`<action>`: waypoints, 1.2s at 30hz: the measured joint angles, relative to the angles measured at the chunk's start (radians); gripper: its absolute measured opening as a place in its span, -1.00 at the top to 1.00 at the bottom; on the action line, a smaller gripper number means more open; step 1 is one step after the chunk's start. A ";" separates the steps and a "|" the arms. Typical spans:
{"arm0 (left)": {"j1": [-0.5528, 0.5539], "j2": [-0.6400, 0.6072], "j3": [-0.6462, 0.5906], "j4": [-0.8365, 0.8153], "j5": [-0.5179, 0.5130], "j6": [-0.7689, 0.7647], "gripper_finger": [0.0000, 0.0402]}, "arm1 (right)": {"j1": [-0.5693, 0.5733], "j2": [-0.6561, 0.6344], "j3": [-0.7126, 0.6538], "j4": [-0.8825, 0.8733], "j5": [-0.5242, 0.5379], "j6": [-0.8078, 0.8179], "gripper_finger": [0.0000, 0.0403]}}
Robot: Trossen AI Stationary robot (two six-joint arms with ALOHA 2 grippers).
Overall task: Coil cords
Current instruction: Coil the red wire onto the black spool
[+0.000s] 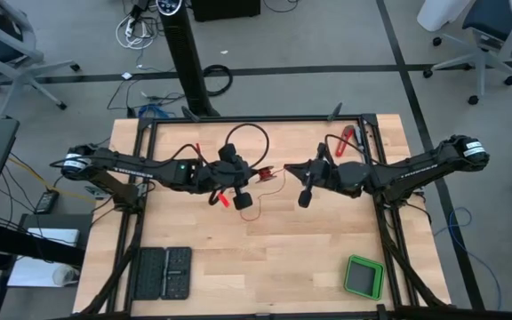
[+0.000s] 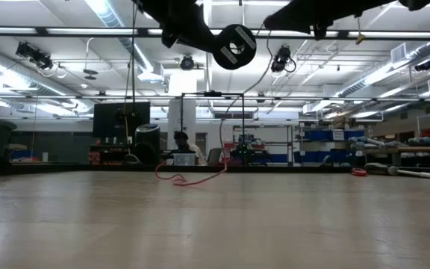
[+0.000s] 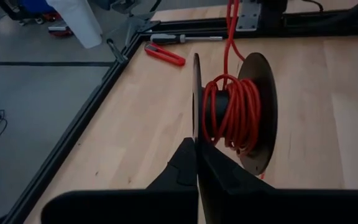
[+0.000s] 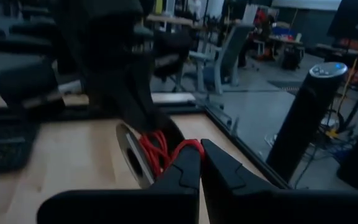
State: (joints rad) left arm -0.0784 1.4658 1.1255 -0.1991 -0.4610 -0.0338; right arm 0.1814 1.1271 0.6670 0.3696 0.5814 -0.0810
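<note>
so far i am seeing the job roughly half done. i am holding a small black plastic spool (image 3: 253, 112) in the left gripper (image 3: 196, 163), whose fingers are pinched together on one flange, near the centre of the left wrist view. several turns of the thin red wire (image 3: 234, 115) are already sitting on the hub, and in the high view that reel is showing just left of centre.

from it a free strand is running to the right gripper (image 4: 200, 163), at the lower middle of the right wrist view; its fingers are closing on the wire right beside the spool. in the low view, a loose red tail is lying on the pale wooden table (image 2: 215, 217) around the middle of the frame, and the high view shows slack looping below the grippers. i am judging that this slack is what remains to wind on.
</note>
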 joint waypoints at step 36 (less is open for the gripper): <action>-0.002 0.104 0.000 0.157 -0.249 0.029 0.99 | 0.168 0.120 0.119 0.052 0.390 -0.330 0.98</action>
State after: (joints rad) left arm -0.0803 1.5700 1.1259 -0.0418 -0.7103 -0.0050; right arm 0.3495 1.2472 0.7856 0.4221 0.9717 -0.4107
